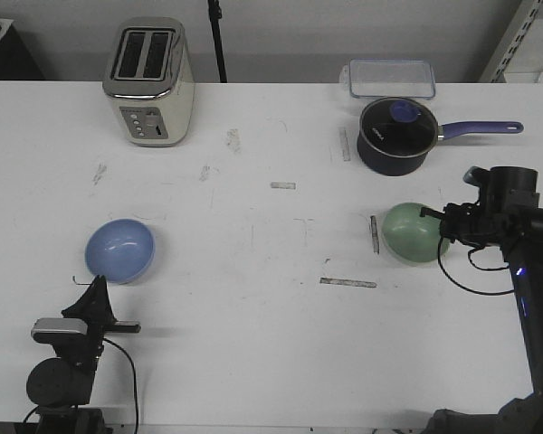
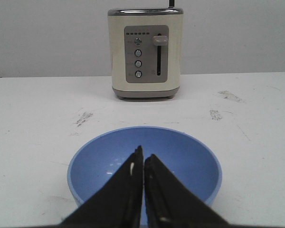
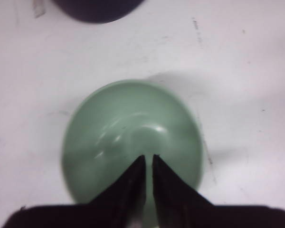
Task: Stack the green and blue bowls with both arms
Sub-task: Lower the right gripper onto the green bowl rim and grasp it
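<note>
The light blue bowl [image 1: 119,250] sits upright on the white table at the left. It fills the lower part of the left wrist view [image 2: 180,156]. My left gripper [image 1: 98,282] is shut and empty, just on the near side of that bowl [image 2: 143,154]. The pale green bowl [image 1: 413,233] is at the right, upright with its opening up and casting a shadow on the table. My right gripper [image 1: 432,217] is nearly shut, its jaws in the air near the bowl. The green bowl [image 3: 128,128] shows in the right wrist view.
A cream toaster [image 1: 151,81] stands at the back left and shows in the left wrist view [image 2: 146,52]. A dark navy saucepan [image 1: 396,134] with a purple-blue handle stands behind the green bowl. A clear lidded box [image 1: 391,78] is at the back edge. Tape strips [image 1: 347,283] lie mid-table.
</note>
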`<action>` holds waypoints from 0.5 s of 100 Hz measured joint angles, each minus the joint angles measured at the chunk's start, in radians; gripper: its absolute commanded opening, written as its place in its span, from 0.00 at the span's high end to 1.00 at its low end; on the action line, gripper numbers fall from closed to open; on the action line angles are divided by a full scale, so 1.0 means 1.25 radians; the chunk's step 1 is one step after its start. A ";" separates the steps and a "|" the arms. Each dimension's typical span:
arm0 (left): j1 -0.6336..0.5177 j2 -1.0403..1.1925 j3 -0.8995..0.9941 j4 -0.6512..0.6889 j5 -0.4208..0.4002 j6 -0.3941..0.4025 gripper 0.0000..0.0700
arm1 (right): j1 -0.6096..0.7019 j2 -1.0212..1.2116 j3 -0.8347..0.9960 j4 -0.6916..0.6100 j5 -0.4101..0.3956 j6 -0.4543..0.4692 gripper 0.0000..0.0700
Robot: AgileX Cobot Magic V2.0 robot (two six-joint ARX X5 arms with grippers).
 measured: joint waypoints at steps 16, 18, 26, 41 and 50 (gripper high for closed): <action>0.000 0.000 0.000 0.000 0.000 0.000 1.00 | -0.050 0.046 0.000 0.000 -0.013 0.005 0.45; 0.000 0.000 0.000 0.000 0.000 0.000 1.00 | -0.054 0.048 0.000 0.000 -0.014 0.005 0.42; 0.000 0.000 0.000 0.000 0.000 0.000 1.00 | -0.071 0.049 0.000 0.001 -0.017 0.004 0.32; 0.000 0.000 0.000 0.000 0.000 0.000 1.00 | -0.094 0.058 0.000 0.000 -0.018 -0.004 0.29; 0.000 0.000 0.000 0.000 0.000 0.000 1.00 | -0.101 0.077 0.000 0.000 -0.018 -0.008 0.29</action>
